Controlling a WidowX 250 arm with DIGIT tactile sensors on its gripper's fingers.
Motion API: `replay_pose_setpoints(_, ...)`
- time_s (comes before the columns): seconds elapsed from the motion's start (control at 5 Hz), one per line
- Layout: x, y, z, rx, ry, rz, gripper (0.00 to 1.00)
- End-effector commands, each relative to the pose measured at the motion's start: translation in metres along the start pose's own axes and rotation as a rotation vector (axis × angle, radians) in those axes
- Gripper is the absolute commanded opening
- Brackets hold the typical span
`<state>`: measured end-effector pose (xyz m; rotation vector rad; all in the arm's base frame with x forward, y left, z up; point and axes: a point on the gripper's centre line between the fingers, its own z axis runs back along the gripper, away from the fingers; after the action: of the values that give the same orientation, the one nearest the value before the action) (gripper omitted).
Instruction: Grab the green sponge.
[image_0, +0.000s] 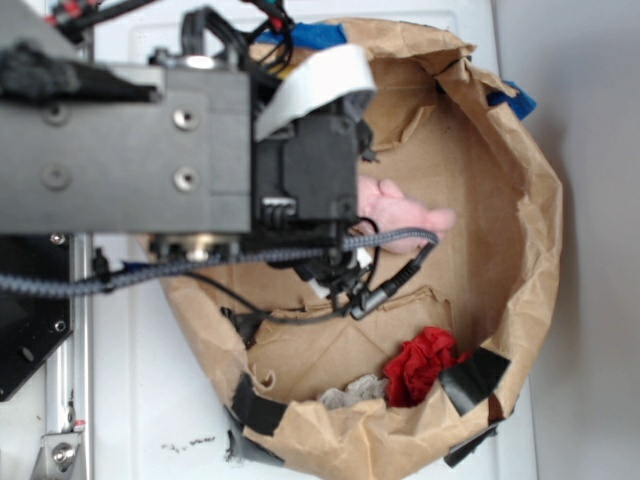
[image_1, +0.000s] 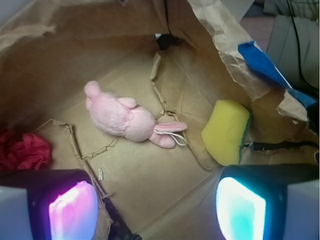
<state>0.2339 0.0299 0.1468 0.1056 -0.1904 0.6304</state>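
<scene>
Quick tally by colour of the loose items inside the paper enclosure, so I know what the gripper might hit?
Yellow with green backing: 1, the green sponge
Pink: 1, plush bunny
Red: 1, ruffled cloth
Grey: 1, crumpled scrap
Total: 4

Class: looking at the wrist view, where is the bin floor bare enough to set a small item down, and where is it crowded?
Bare cardboard lies below the pink bunny, toward the gripper, and between the bunny and red cloth. It is crowded at the green sponge, wedged against the paper wall.
</scene>
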Motion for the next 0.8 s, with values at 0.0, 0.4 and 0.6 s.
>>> replay_pose_setpoints(0.0, 0.021, 0.012, -0.010, -0.018, -0.005, 0.090, 1.00)
replay_pose_setpoints(0.4, 0.030, 0.001, -0.042, 0.013, 0.010, 0.104, 1.00)
replay_pose_setpoints(0.6, 0.030, 0.008, -0.042, 0.068, 0.008, 0.118, 1.00)
